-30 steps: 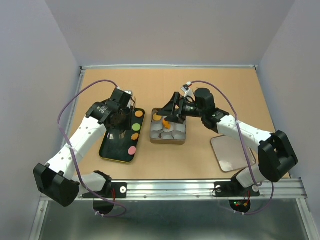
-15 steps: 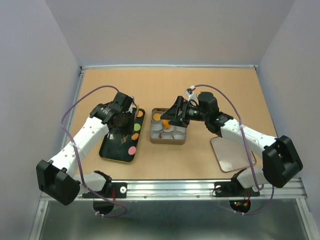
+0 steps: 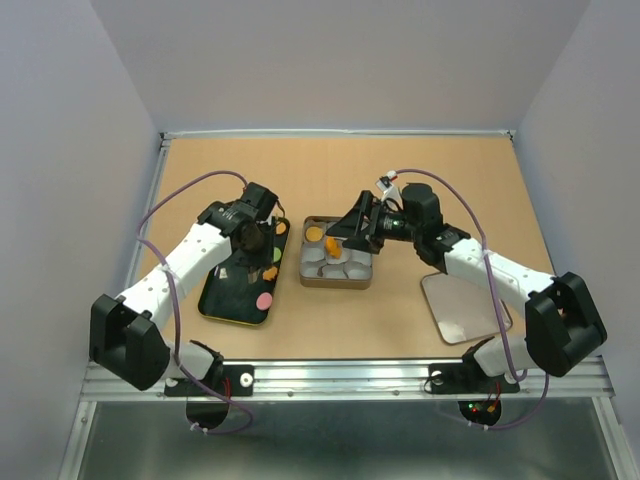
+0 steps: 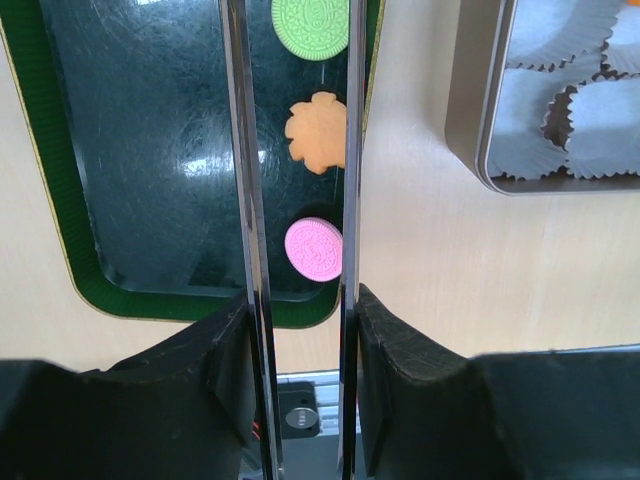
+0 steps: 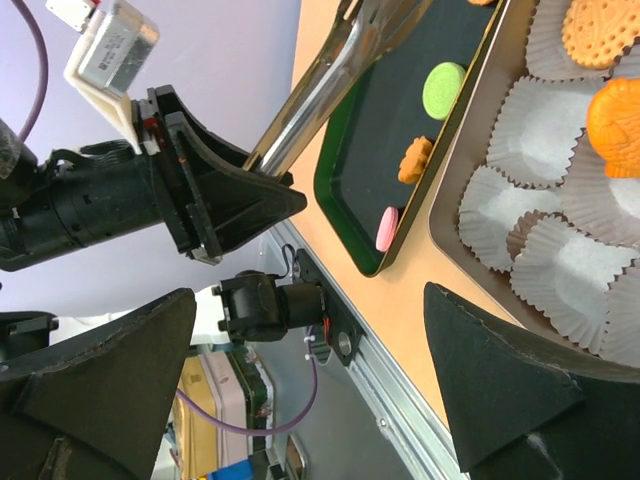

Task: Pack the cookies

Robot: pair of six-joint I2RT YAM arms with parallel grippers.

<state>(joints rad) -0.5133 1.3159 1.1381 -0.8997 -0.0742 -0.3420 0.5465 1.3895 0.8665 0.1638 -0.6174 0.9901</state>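
Observation:
My left gripper (image 3: 255,235) (image 4: 300,295) is shut on metal tongs (image 4: 245,150) over the black tray (image 3: 222,295) (image 4: 150,150). The tong blades stand apart with nothing pinched. Beneath them on the tray lie a green cookie (image 4: 315,25), an orange flower-shaped cookie (image 4: 318,130) and a pink cookie (image 4: 315,248). My right gripper (image 3: 345,232) (image 5: 310,292) is wide open and empty above the tin (image 3: 337,281). In the tin's white paper cups (image 5: 530,130) lie an orange cookie (image 5: 620,110) and a round orange cookie (image 5: 600,30).
The tin stands right beside the tray's right edge (image 4: 470,120). A flat pale lid (image 3: 462,308) lies on the table to the right of the tin, under my right arm. Grey walls enclose the table on three sides.
My left gripper with the tongs has moved lower over the tray. My right gripper has drawn back slightly to the right over the tin. The orange cookie stays in the tin.

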